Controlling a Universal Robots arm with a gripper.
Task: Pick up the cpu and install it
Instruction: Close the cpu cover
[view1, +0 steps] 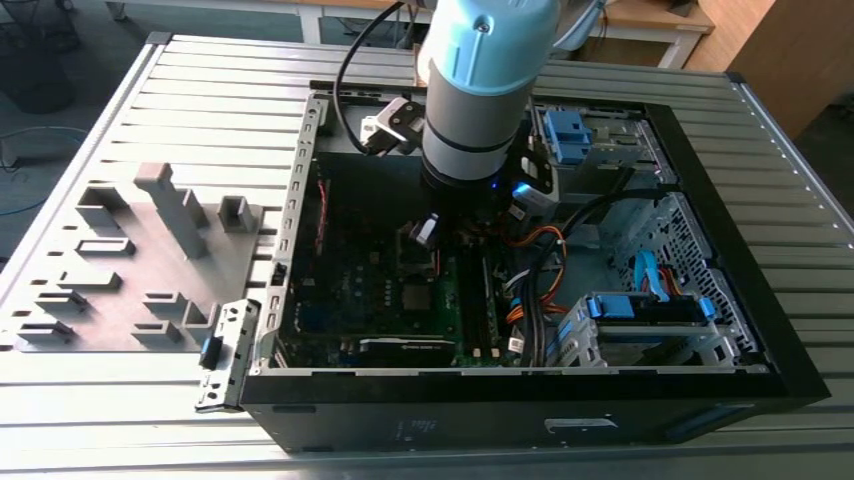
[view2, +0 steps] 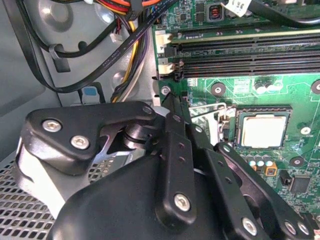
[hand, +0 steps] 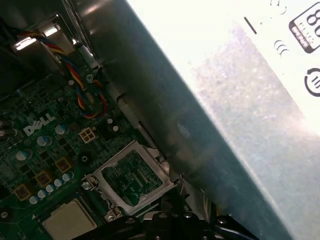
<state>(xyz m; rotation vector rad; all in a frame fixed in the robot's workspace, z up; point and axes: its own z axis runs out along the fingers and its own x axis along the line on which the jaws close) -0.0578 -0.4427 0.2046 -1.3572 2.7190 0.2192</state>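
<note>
An open black computer case (view1: 747, 375) lies on a slatted metal table (view1: 200, 90), its green motherboard (view2: 280, 90) exposed, with grey plastic blocks (view1: 174, 205) standing just beside it at the exterior view's left.

Your pale blue and grey cylindrical robot arm (view1: 478, 90) drops steeply from the top centre of the exterior view. In the second wrist view, your black metal linkage gripper (view2: 172, 107) fills the lower frame.

The cpu (view2: 263, 130) is a thin flat square with a pale silvery top. It lies level in its dark socket on the green board, uncovered; the first wrist view shows it (hand: 69, 220) beside the raised metal retention frame.
</note>
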